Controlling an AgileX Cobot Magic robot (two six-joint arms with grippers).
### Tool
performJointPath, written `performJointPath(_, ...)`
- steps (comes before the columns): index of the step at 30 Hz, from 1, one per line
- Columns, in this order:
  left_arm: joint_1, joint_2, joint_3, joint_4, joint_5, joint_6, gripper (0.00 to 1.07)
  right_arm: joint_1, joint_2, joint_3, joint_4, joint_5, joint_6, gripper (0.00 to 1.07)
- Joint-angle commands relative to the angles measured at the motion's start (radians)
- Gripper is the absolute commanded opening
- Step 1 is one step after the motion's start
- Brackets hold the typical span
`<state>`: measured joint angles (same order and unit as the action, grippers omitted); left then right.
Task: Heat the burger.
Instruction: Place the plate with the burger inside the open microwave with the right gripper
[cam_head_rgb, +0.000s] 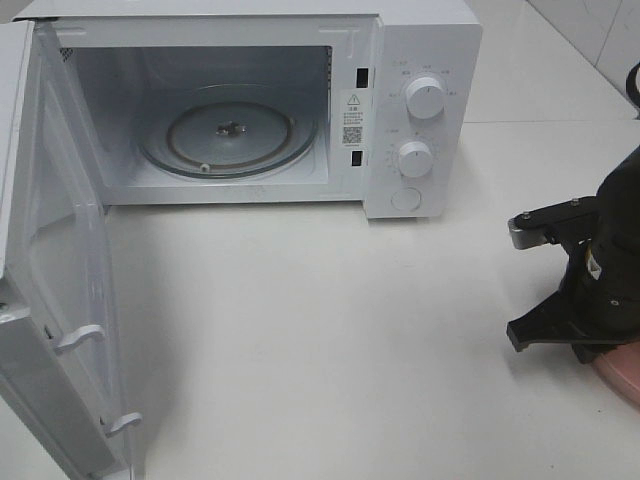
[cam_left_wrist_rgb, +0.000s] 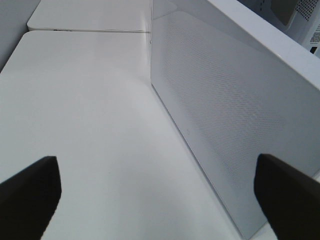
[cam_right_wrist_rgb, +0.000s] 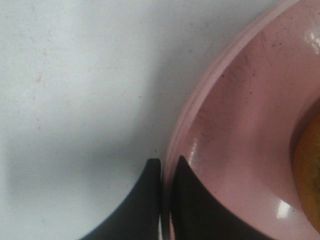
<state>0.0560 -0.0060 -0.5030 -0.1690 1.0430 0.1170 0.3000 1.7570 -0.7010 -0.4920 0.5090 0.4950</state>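
Note:
Only a sliver of the burger (cam_right_wrist_rgb: 309, 175) shows, an orange-brown bun edge on the pink plate (cam_right_wrist_rgb: 240, 115). My right gripper (cam_right_wrist_rgb: 165, 172) is shut on the plate's rim, one finger inside the rim and one outside on the table. In the exterior view the right arm (cam_head_rgb: 590, 280) stands over the plate (cam_head_rgb: 622, 375) at the right edge and hides the burger. My left gripper (cam_left_wrist_rgb: 160, 200) is open with nothing between its fingers, next to the outer face of the microwave door (cam_left_wrist_rgb: 225, 100).
The white microwave (cam_head_rgb: 420, 110) stands at the back, its door (cam_head_rgb: 50, 300) swung wide open to the left. Its glass turntable (cam_head_rgb: 230, 140) is bare. White tabletop (cam_head_rgb: 320, 330) stretches between the microwave and the plate.

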Motion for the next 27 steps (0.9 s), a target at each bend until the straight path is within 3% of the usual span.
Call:
performJointPath(1,-0.007,-0.018,0.003,-0.005,-0.007,0.002,0.98,0.024,-0.003,0.004,-0.059,0.038,0.073,0.0)
performJointPath(10,-0.007,-0.018,0.003,-0.005,-0.007,0.002,0.98,0.125,-0.025,0.004,-0.218,0.157,0.221,0.0)
performJointPath(27,-0.007,-0.018,0.003,-0.005,-0.007,0.002,0.98,0.32,-0.032,0.004,-0.255,0.336,0.257,0.0)
